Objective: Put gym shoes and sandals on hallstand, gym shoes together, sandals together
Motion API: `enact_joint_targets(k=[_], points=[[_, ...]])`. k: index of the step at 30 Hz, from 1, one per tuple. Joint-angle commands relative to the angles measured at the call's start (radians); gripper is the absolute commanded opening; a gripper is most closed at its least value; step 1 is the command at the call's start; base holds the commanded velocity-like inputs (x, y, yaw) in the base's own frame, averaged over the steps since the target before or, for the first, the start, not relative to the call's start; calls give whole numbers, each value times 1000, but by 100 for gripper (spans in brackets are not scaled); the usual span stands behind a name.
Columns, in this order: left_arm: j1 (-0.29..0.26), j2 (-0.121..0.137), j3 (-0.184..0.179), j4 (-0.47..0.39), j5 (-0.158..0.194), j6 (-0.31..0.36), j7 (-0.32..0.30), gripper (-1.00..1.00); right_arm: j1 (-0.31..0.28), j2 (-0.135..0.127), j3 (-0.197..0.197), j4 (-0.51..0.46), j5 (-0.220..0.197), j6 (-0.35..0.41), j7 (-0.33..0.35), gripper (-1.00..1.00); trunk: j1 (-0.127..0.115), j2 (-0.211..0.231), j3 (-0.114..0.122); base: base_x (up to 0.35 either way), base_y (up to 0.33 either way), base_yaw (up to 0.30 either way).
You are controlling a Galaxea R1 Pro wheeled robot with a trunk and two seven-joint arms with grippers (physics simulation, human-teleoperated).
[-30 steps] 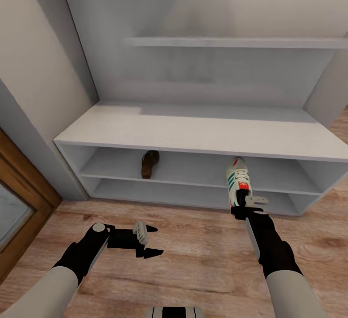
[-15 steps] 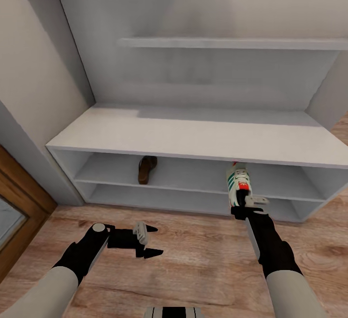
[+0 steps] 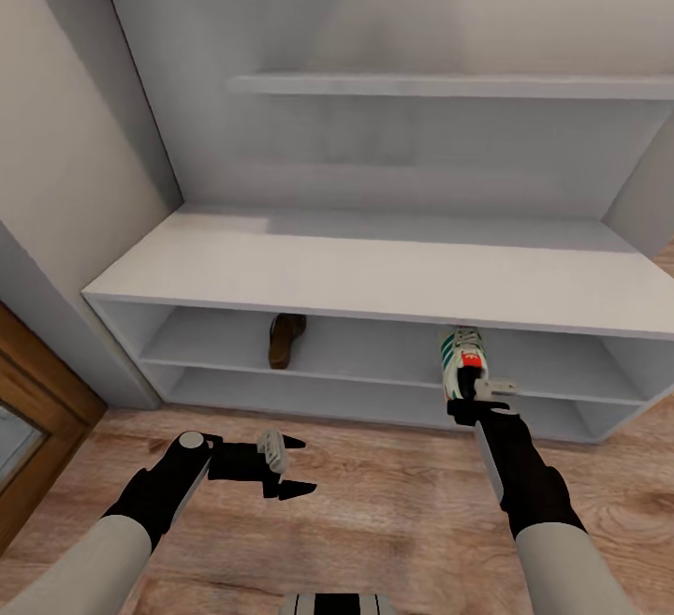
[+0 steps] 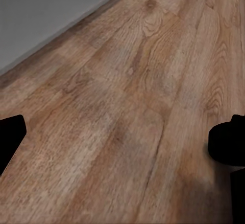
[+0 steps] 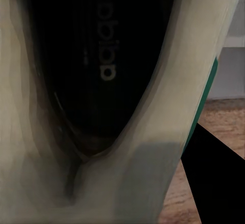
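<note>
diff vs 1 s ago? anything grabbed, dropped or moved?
Mostly the camera: the hallstand has shifted in the head view as the view moved. Nothing grabbed or dropped. The right gripper still clamps the gym shoe at its heel, toe toward the shelves. The left gripper stays open and empty. The sandal sits on the same shelf.

A light-grey hallstand point(image 3: 374, 269) stands on the wood-plank corridor floor point(image 3: 374, 512), with one dark brown sandal point(image 3: 284, 340) lying on its upper open shelf row.
</note>
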Motion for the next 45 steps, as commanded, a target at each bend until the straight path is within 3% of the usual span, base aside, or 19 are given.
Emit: enact_joint_targets(k=[1,45], points=[[0,1,-2,-1,-2,1,-2,100,-1,1,-2,-1,10,6,3,-100,0,0,-1,42,11,0],[0,1,-2,-1,-2,2,-2,100,-1,1,1,-2,10,6,3,-100,0,0,-1,85,-29,0]])
